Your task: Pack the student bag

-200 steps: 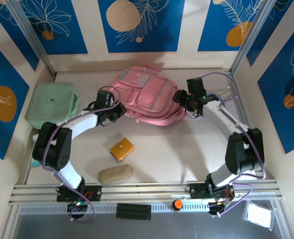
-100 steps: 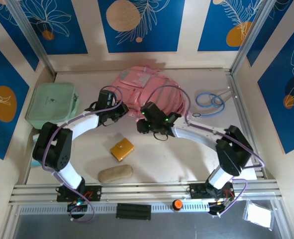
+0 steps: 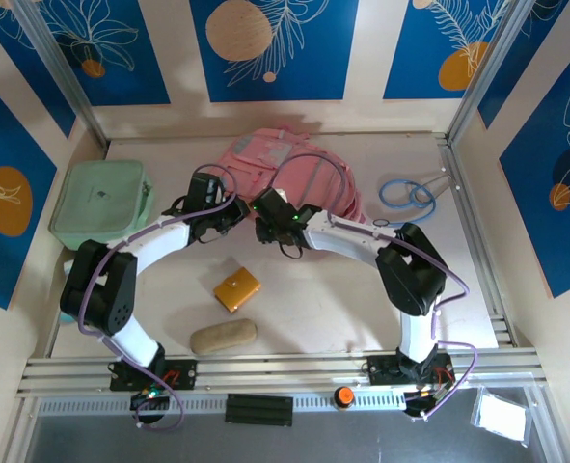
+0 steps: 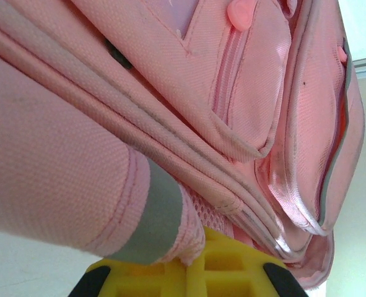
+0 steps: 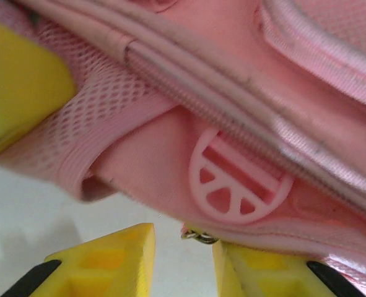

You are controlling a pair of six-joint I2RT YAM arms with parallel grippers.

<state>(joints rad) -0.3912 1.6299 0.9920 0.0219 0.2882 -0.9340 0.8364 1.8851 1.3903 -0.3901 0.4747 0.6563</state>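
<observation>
The student bag (image 3: 289,164), a large pink backpack, lies at the back middle of the table. My left gripper (image 3: 229,216) is shut on its near left edge. In the left wrist view the yellow fingers (image 4: 232,269) meet and pinch pink fabric beside a grey-banded strap (image 4: 152,216). My right gripper (image 3: 267,222) is just right of it at the bag's front edge. Its jaws stand open (image 5: 183,247) below a round pink zip pull (image 5: 239,180), and a small metal zip ring (image 5: 199,235) hangs at the top of the gap.
A mint green zip case (image 3: 101,203) sits at the left wall. An orange wallet (image 3: 237,288) and a tan pouch (image 3: 224,336) lie in front of the arms. A blue cable (image 3: 407,193) rests at the right. The left gripper's yellow finger (image 5: 15,80) shows in the right wrist view.
My right arm swung from the bag's right side across its front to the left front edge, beside the left gripper. The bag's front has bunched up. The left gripper stays put.
</observation>
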